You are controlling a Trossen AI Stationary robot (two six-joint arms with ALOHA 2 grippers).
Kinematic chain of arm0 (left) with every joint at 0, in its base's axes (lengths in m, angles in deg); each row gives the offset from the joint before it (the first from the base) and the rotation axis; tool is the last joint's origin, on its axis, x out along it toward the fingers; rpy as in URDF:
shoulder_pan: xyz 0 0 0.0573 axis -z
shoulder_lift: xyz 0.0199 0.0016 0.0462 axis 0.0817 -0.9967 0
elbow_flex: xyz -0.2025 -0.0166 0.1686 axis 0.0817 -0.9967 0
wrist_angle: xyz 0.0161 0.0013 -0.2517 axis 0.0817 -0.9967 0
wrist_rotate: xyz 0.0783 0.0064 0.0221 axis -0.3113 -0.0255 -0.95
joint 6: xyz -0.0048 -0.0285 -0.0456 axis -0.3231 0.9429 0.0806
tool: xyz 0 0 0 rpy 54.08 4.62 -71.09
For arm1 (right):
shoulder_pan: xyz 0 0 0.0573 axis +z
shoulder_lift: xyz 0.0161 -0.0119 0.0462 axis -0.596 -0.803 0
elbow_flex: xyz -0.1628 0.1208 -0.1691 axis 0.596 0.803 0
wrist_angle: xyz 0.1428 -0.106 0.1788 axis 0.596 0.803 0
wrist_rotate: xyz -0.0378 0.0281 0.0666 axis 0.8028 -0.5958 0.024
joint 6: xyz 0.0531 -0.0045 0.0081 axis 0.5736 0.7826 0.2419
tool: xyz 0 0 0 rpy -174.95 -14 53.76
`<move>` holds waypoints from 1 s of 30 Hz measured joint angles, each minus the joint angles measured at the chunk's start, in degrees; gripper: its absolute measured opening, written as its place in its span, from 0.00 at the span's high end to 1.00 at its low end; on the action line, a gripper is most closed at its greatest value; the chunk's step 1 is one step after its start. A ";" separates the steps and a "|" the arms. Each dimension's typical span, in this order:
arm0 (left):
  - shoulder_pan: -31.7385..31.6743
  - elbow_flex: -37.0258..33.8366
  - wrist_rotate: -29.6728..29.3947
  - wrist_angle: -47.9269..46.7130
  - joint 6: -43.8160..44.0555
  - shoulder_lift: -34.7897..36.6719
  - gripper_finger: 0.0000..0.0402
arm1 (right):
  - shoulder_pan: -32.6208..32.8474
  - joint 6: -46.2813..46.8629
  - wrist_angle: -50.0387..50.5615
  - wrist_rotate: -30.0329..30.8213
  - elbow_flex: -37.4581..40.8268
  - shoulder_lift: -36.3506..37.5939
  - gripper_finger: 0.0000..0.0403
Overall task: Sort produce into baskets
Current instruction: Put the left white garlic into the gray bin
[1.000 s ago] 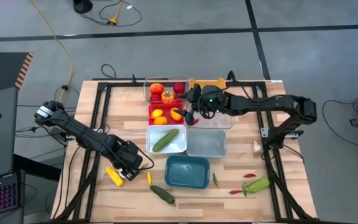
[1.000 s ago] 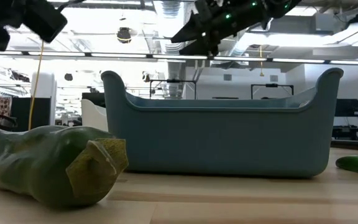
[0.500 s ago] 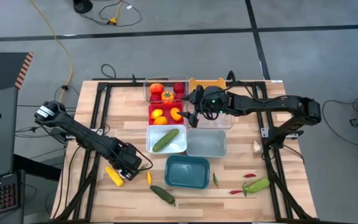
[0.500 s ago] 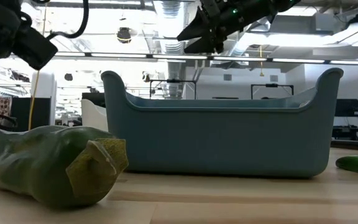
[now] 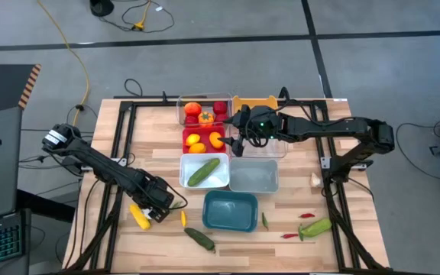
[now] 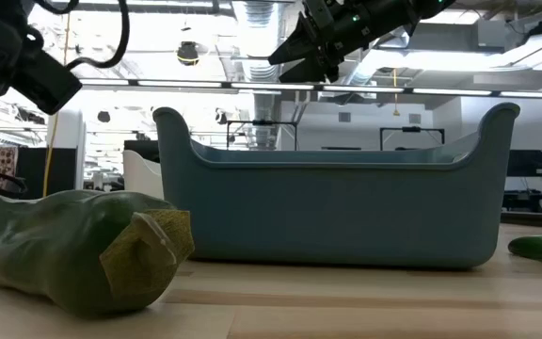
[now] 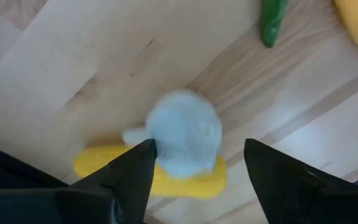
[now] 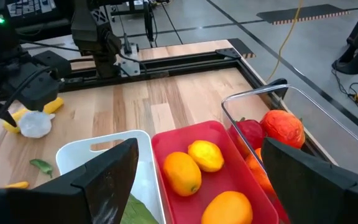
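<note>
Corn [image 5: 140,216] lying diagonally, near-left table.

The left arm reaches from the left edge of the surface diagonally toward its front middle, elbow low, its dark links running in a nearly straight line. The left claw [image 5: 157,208] hangs just above the surface, pointing steeply down, with its two fingers [image 7: 135,177] spread apart and nothing between them. The right arm comes in from the right side, folds at the elbow and stretches level across the back half of the surface toward the middle. The right claw [image 5: 235,142] is raised well above the surface, tilted downward, its fingers [image 8: 114,171] wide apart and empty.
</note>
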 joint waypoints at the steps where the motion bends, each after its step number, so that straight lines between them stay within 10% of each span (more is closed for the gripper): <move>1: 0.02 -0.38 0.08 -0.05 0.20 -0.02 0.39 | 0.00 0.00 0.00 0.00 0.00 0.00 0.09; 19: 0.18 -1.43 13.40 -0.05 -11.04 -0.02 0.35 | 0.01 0.11 0.88 0.00 0.00 0.00 0.09; 30: 1.85 -1.43 8.63 -0.02 -8.56 -0.02 0.35 | 0.01 0.09 0.88 0.00 0.00 -0.02 0.09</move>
